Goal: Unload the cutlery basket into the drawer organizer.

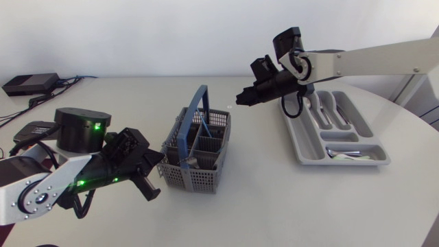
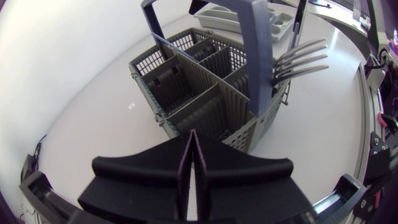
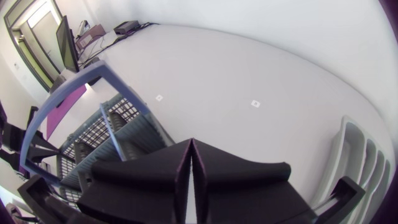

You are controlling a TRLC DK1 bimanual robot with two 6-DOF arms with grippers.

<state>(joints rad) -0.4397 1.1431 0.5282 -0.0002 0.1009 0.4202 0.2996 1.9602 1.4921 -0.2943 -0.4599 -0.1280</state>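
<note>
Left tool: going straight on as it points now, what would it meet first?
Probably the cutlery basket's near wall, directly ahead of the left tool; the gap is hard to judge.

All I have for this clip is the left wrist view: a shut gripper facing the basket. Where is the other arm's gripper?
Observer: In the head view the right gripper hovers between the basket and the drawer organizer, touching neither.
Operator: Is it carrying anything?
Observer: No. Its own wrist view shows the fingers pressed together with nothing between them.
Operator: Is anything in the organizer yet?
Observer: Yes. Silver cutlery lies in the crosswise compartment, and more lies in the long ones.
</note>
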